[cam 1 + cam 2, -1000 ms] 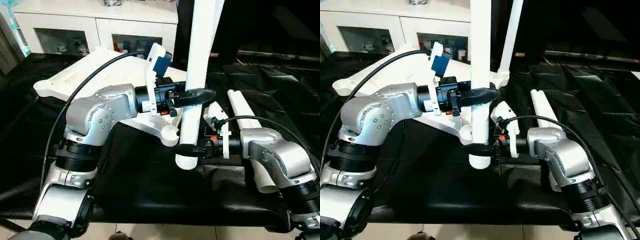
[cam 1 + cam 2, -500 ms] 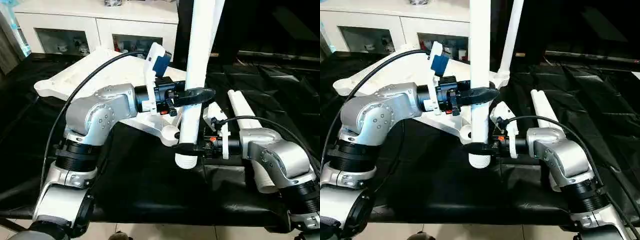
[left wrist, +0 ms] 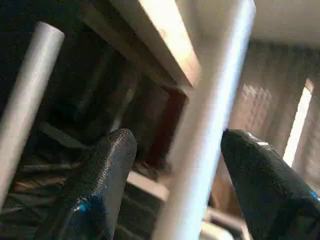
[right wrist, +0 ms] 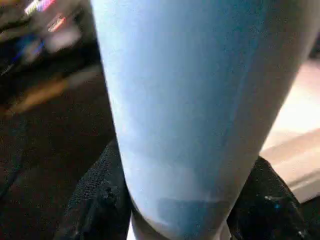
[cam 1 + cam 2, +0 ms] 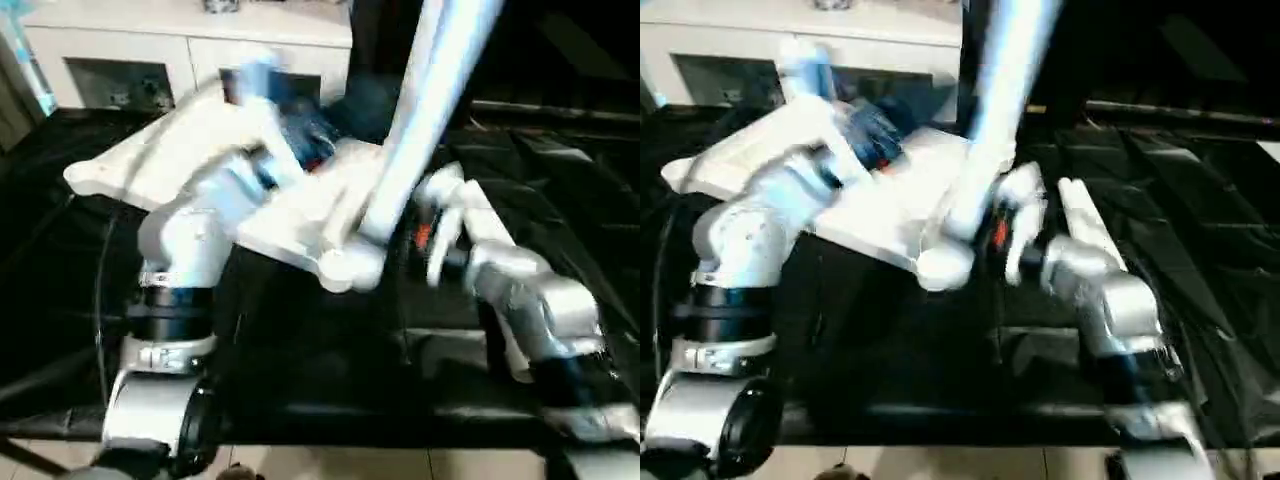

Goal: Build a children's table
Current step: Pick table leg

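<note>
The white tabletop [image 5: 160, 150] lies underside up on the black cloth. A long white leg [image 5: 420, 110] leans with its top to the right, its lower end at the near corner socket [image 5: 350, 268]. My right gripper [image 4: 185, 200] is shut on this leg near its lower end, a black finger [image 4: 95, 200] pressed to each side; it also shows blurred beside the leg [image 5: 400, 240]. My left gripper [image 3: 180, 145] is open, its fingers [image 3: 107, 185] standing apart from the leg [image 3: 210, 140] between them. My left arm [image 5: 190, 240] reaches over the tabletop.
Another white leg [image 5: 1080, 210] lies on the black cloth at the right, beside my right forearm [image 5: 530, 290]. A white glass-door cabinet [image 5: 130, 60] stands behind the table. The table's front edge [image 5: 330, 435] runs close below my arms.
My left gripper has opened off the leg and swung back left over the tabletop. The leg has tipped from upright, its lower end rising beside the near corner socket. The right gripper keeps hold.
</note>
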Motion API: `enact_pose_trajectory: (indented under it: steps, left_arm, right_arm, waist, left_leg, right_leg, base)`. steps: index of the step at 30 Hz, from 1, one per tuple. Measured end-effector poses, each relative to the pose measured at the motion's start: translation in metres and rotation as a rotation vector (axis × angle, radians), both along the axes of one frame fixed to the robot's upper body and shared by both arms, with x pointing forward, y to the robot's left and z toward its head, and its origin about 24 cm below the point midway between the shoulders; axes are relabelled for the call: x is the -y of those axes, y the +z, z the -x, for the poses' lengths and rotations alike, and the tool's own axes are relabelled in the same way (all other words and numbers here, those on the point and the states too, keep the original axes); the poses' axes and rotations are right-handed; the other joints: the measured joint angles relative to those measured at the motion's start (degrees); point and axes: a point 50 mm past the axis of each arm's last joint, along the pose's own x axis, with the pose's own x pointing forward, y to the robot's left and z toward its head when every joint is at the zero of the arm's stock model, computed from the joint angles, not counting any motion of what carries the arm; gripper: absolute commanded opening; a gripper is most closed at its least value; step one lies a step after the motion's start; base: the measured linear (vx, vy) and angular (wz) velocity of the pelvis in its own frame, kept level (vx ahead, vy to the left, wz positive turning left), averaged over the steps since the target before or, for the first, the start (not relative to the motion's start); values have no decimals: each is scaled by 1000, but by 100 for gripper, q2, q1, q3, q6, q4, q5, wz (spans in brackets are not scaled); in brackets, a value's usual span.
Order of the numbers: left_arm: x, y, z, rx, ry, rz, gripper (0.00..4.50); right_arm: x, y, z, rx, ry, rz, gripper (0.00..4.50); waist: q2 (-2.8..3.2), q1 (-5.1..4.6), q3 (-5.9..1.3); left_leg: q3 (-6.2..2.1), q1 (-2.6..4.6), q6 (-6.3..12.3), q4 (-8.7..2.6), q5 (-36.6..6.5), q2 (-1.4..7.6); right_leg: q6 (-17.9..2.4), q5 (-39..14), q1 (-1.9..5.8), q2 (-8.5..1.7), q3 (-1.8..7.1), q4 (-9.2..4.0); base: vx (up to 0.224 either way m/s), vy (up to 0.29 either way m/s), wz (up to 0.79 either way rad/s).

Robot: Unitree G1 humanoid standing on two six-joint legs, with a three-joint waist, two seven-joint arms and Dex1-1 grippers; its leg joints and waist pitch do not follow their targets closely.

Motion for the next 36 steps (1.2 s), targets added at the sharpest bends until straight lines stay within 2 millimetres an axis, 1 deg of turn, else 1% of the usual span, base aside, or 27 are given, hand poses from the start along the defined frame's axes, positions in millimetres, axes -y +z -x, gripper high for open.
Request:
enact_pose_trajectory:
  steps: [2, 3, 5, 6, 8, 10, 11, 12, 13, 14, 15, 17, 20, 23, 27, 32, 36]
  left_arm:
    - [-10, -6, 0, -21, 23, 12, 323]
    - [-18, -15, 1, -41, 39, 2, 323]
    - [-27, -27, 3, -56, 44, -71, 323]
    - [-29, -37, 2, -62, 54, -193, 323]
    - [-28, -51, -1, -61, 68, -365, 323]
    - [-22, -68, -4, -70, 74, -500, 323]
    - [-18, -75, -7, -52, 80, -596, 323]
    - [-14, -88, -15, -16, 104, -782, 323]
    - [-15, -96, -19, -6, 121, -872, 323]
    - [-18, -109, -25, 12, 147, -1010, 323]
    - [-22, -121, -28, 22, 164, -1108, 323]
    - [-25, -133, -30, 23, 169, -1183, 323]
    - [-25, -141, -34, 39, 155, -1287, 323]
    - [-25, -139, -40, 83, 143, -1361, 323]
    - [-29, -141, -43, 63, 122, -1389, 323]
    - [-32, -141, -43, 22, 74, -1411, 323]
    - [-34, -139, -43, -21, 25, -1421, 323]
  right_arm:
    - [6, -1, -4, -9, -81, -27, 193]
    - [10, -3, -6, -23, -151, -48, 193]
    - [15, -5, -9, -32, -219, -59, 193]
    - [18, -6, -10, -32, -252, -56, 193]
    - [21, -7, -11, -38, -286, -41, 193]
    - [22, -9, -11, -42, -302, -26, 193]
    - [23, -10, -11, -41, -310, -8, 193]
    - [24, -12, -10, -43, -325, 21, 193]
    - [24, -14, -10, -47, -329, 32, 193]
    - [25, -19, -7, -55, -339, 56, 193]
    - [27, -25, -4, -68, -354, 73, 193]
    - [31, -30, 0, -83, -373, 90, 193]
    - [33, -28, 4, -69, -389, 101, 193]
    - [34, -26, 11, -60, -390, 108, 193]
    - [38, -31, 20, -85, -400, 129, 193]
    - [43, -31, 20, -92, -416, 147, 193]
    - [44, -31, 20, -92, -420, 148, 193]
  waist:
    - [0, -1, 0]
    - [0, 0, 0]
    - [0, 3, 0]
    - [0, 12, 0]
    - [0, 22, 0]
    - [2, 18, 1]
    - [1, 16, 1]
    - [2, 22, 0]
    - [2, 14, 0]
    - [15, -1, 2]
    - [22, -5, 5]
    - [29, -28, 8]
    - [40, -41, 9]
    - [69, -40, -3]
    - [107, -57, -15]
    - [137, -121, -29]
    - [146, -133, -35]
  left_leg:
    - [0, -1, 0, 0, 0, 0]
    - [0, -3, 0, 0, 0, 0]
    - [0, -6, 0, -1, 0, 1]
    - [0, -6, 1, -3, 0, 0]
    - [0, -6, 1, -4, -1, 0]
    - [4, -6, 1, -4, -1, -2]
    - [4, -2, 1, -4, -1, -2]
    - [1, 0, 0, -6, -1, -3]
    - [2, 2, 0, -11, 0, -3]
    - [2, 4, -1, -15, 0, -5]
    - [2, 2, -2, -18, 1, -5]
    - [1, -1, -5, -17, 3, -4]
    - [2, -3, -5, -17, 2, -3]
    - [2, 0, -3, -16, 1, -5]
    - [3, 11, -1, -16, 0, -5]
    - [3, 34, -1, -16, 0, -5]
    - [3, 34, -1, -16, 0, -5]
  right_leg:
    - [0, -1, 1, 0, 0, -1]
    - [1, -1, -1, 0, 1, -1]
    - [1, -2, -3, 0, 1, -1]
    - [1, -3, -3, 0, 1, -2]
    - [3, -4, -1, 0, 2, -3]
    - [11, -8, 0, -1, 9, -5]
    - [12, -9, 2, -1, 9, -5]
    - [16, -8, 5, -1, 8, -5]
    - [18, -7, 5, -1, 9, -5]
    - [25, -3, 4, 0, 10, -10]
    - [27, -1, 3, 0, 11, -10]
    - [25, 0, -1, 0, 11, -7]
    - [15, 2, -5, 1, 11, -7]
    - [2, 6, 0, 0, 12, -10]
    - [8, 3, 9, 0, 14, -10]
    - [8, 4, 29, 0, 13, -10]
    - [8, 4, 30, 0, 12, -10]
  base:
    - [0, 0, 0]
    - [0, 0, 0]
    - [0, 0, 0]
    - [0, 0, 0]
    - [0, 0, 0]
    - [0, 0, 0]
    - [0, 0, 0]
    - [0, 0, 0]
    - [0, 0, 0]
    - [0, 0, 0]
    - [0, 0, 0]
    - [0, 0, 0]
    - [0, 0, 0]
    - [0, 0, 0]
    - [0, 0, 0]
    - [0, 0, 0]
    - [0, 0, 0]
